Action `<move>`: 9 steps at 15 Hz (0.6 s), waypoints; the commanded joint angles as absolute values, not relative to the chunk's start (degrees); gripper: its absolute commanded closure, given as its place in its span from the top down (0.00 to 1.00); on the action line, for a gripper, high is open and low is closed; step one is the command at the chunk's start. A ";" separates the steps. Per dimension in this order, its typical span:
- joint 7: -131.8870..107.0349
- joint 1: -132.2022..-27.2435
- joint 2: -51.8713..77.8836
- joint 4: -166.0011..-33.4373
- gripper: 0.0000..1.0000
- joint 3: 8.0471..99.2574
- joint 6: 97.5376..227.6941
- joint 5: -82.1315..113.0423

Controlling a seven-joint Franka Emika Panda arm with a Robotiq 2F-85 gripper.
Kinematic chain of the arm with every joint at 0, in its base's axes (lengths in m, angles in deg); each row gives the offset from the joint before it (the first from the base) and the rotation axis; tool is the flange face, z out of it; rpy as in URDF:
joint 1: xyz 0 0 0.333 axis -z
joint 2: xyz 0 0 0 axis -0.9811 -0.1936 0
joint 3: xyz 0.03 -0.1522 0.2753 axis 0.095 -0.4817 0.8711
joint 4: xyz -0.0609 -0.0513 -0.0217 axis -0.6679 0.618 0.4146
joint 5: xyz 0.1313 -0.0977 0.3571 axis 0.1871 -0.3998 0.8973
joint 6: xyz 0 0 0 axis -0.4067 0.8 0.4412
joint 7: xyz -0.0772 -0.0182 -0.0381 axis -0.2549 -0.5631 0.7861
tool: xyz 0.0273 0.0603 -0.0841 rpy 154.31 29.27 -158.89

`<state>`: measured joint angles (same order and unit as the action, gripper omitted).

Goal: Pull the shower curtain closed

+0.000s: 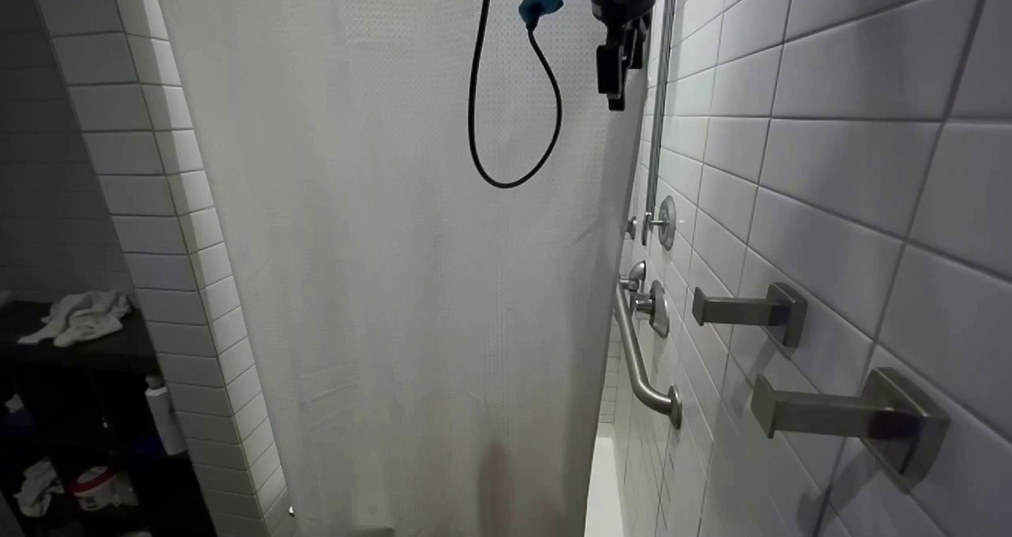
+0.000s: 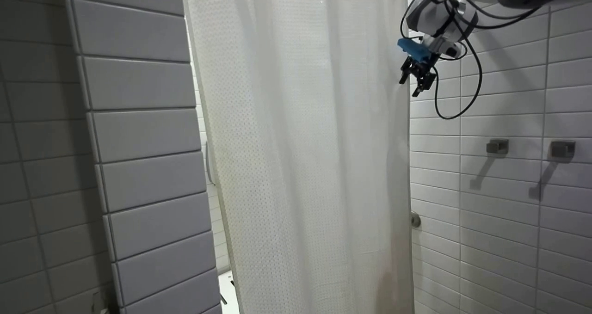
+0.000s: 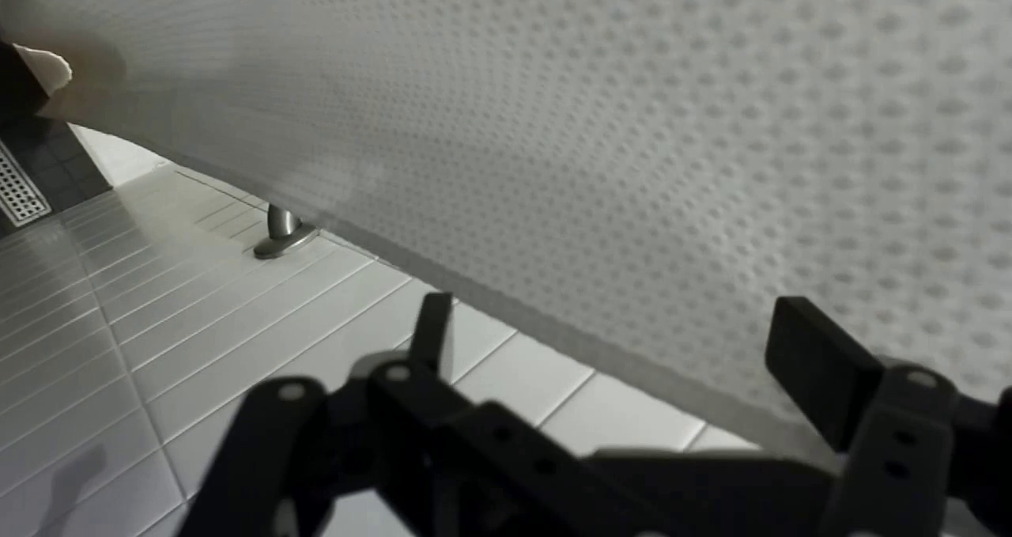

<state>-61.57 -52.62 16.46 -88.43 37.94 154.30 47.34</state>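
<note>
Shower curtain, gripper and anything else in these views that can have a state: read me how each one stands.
Shower curtain: drawn mostly across, a gap showing along an edge in both exterior views
Two-finger gripper: open, holding nothing
Black cable: hanging in a loose loop
White cloth: crumpled on the dark shelf
Shower controls: on or off can't be told

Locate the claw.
In an exterior view, the claw is at upper right, jaws open, by the right-hand edge of the shower curtain.
</note>
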 commanded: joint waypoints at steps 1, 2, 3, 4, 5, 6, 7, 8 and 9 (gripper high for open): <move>-60.61 -53.82 23.49 -96.02 1.00 37.93 157.76 46.07; -60.39 -53.92 24.90 -97.48 1.00 37.98 158.52 45.61; -60.11 -54.14 26.20 -99.13 1.00 38.26 159.40 45.36; -60.12 -54.45 28.25 -101.25 1.00 38.28 160.15 44.00; -59.88 -54.73 29.56 -102.98 1.00 38.55 161.09 43.06; -60.46 -55.89 31.99 -105.20 1.00 37.72 161.41 39.90; -60.68 -56.37 33.79 -107.26 1.00 37.96 161.90 37.25; -60.83 -56.82 36.47 -109.75 1.00 38.25 161.59 33.92; -61.13 -57.24 38.88 -112.23 1.00 38.78 161.70 30.61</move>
<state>-60.49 -55.24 30.32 -103.24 38.04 160.40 37.72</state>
